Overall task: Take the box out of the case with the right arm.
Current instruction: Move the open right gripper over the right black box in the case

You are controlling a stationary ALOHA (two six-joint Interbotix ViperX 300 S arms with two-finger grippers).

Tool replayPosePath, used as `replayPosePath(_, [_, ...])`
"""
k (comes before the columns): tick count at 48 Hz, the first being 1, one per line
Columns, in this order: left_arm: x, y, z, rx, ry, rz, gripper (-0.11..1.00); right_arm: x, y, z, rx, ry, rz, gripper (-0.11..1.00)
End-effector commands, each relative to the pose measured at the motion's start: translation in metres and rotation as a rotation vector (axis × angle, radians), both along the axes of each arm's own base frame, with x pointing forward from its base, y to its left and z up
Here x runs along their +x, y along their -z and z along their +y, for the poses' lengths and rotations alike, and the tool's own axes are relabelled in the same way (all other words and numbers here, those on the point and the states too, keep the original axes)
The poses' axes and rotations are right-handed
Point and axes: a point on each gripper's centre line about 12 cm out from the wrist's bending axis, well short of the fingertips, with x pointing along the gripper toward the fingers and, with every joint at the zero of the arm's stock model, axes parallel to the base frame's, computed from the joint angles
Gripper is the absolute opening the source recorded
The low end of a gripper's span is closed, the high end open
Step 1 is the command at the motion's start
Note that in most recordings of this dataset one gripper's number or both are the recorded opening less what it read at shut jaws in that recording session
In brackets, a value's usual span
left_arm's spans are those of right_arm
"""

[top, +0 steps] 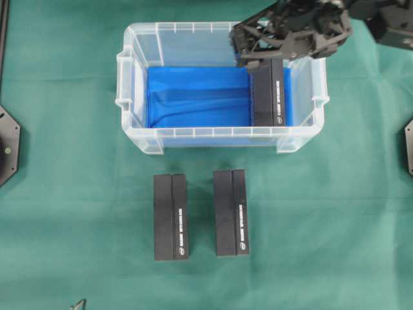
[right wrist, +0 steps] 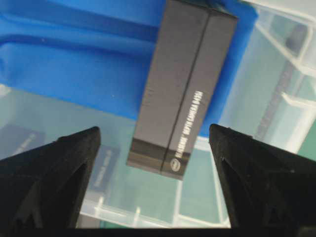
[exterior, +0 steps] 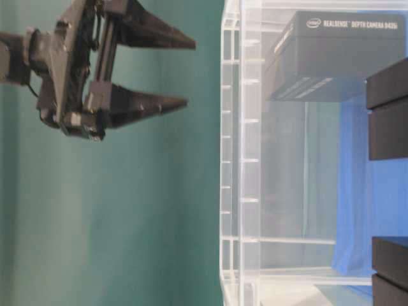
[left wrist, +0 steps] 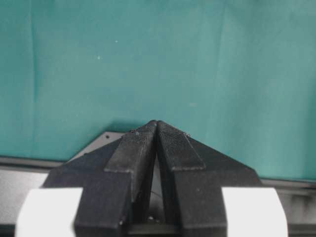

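Observation:
The case (top: 131,97) is a clear tub with a blue floor, standing at the back middle of the table. One black box (top: 268,93) lies flat along its right wall, white lettering on top. My right gripper (top: 237,46), all black, hovers above the case's back right corner, open and empty. In the right wrist view the box (right wrist: 185,89) lies below and between the spread fingers (right wrist: 59,177), apart from both. The table-level view shows this gripper (exterior: 188,71) well above the case rim (exterior: 233,159). My left gripper (left wrist: 157,123) is shut over bare green cloth.
Two more black boxes (top: 171,216) (top: 231,212) lie side by side on the green cloth in front of the case. Black arm bases sit at the left edge (top: 6,145) and the right edge (top: 409,145).

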Motion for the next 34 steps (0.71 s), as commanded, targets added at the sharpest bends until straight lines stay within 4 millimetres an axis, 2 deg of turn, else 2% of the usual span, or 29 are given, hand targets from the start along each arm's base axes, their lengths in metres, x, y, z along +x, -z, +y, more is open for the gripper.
replayPosePath(1, [0.0008,-0.0040,0.0005,0.002,-0.002,-0.014,0.00,0.0015,-0.0143,0.0002,-0.010,-0.002,-0.040,0.87])
replayPosePath(34, [0.0031,-0.0030,0.0006,0.002,-0.004,-0.006,0.00,-0.0031,-0.0112,0.0013,0.000,0.002,0.000,0.87])
